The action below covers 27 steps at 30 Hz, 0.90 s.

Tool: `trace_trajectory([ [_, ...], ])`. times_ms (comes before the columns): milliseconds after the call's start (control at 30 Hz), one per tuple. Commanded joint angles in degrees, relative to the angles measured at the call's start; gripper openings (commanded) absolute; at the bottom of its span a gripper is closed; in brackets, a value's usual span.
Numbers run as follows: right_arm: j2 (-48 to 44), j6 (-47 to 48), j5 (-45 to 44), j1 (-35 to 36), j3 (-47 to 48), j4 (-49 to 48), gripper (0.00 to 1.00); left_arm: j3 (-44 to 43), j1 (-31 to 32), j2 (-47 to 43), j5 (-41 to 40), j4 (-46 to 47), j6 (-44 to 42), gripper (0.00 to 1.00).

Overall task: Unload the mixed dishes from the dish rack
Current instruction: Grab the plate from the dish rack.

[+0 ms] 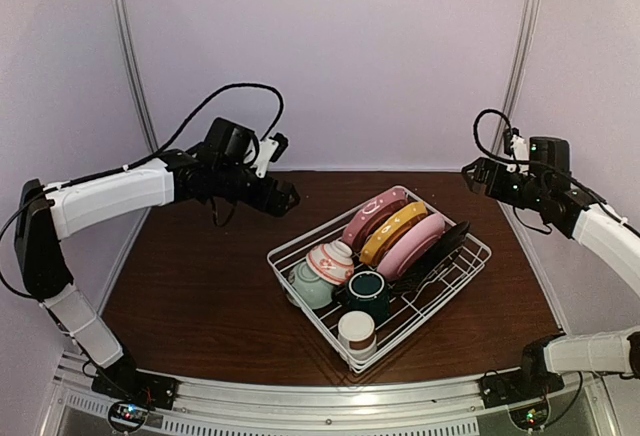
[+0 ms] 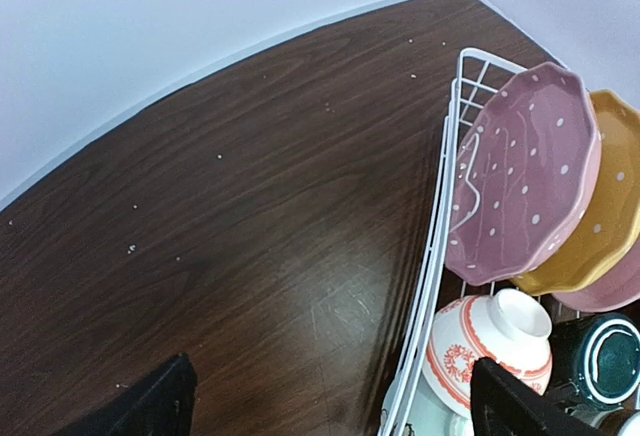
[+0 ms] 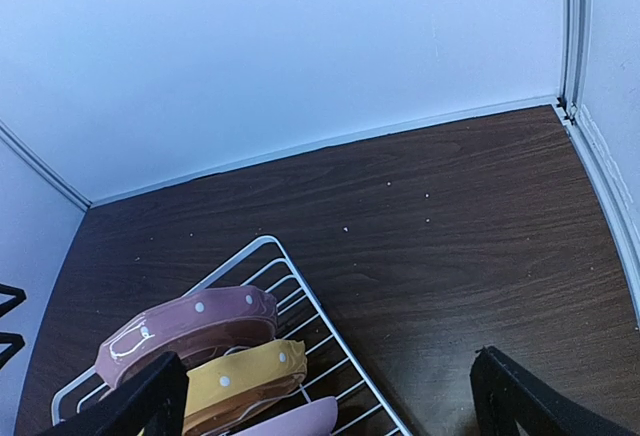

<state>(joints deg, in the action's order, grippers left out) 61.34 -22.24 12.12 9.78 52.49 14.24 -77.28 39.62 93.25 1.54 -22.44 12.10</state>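
Observation:
The white wire dish rack (image 1: 300, 246) stands right of the table's middle. In it stand a dotted pink plate (image 1: 372, 218), a yellow plate (image 1: 392, 233) and a paler pink plate (image 1: 412, 246). A red-and-white bowl (image 1: 330, 262), a pale green bowl (image 1: 308, 286), a dark green mug (image 1: 368, 292), a white-and-brown cup (image 1: 357, 333) and a black utensil (image 1: 440, 251) sit there too. My left gripper (image 1: 285, 199) hovers open, high and left of the rack's far corner; its wrist view shows the rack's edge (image 2: 435, 256) and the bowl (image 2: 490, 346) below. My right gripper (image 1: 470, 171) hangs open above the far right, empty.
Bare dark wood table (image 1: 200, 286) lies left of the rack, and more (image 3: 470, 246) behind and right of it. Pale walls close in on three sides, with a metal rail (image 1: 300, 396) along the near edge.

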Motion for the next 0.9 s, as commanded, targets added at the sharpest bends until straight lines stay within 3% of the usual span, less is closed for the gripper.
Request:
trace_trajectory([
  [0, -1.77, 0.65, -0.82, 0.38, 1.50, 3.60, 1.00, -4.43, 2.61, -0.13, 2.06, 1.96, -2.95, 0.97],
  [233, -2.96, 1.02, -0.56, 0.44, 1.34, 4.83, 1.00, -14.81, 13.26, 1.74, 4.60, 0.42, -7.63, 0.98],
  [467, -3.80, 1.15, -0.35, 0.42, 0.91, 5.05, 1.00, -26.13, 22.24, 9.75, 6.13, -2.61, -9.13, 0.98],
  [667, -4.67, 2.03, -0.63, 0.43, 0.80, 5.88, 1.00, -31.82, 27.12, 15.66, 9.66, -3.62, -9.77, 0.94],
  [867, -5.73, 2.49, -1.84, 0.26, 0.91, 7.11, 1.00, -36.41, 28.44, 21.28, 11.85, -4.90, -6.86, 0.83],
])
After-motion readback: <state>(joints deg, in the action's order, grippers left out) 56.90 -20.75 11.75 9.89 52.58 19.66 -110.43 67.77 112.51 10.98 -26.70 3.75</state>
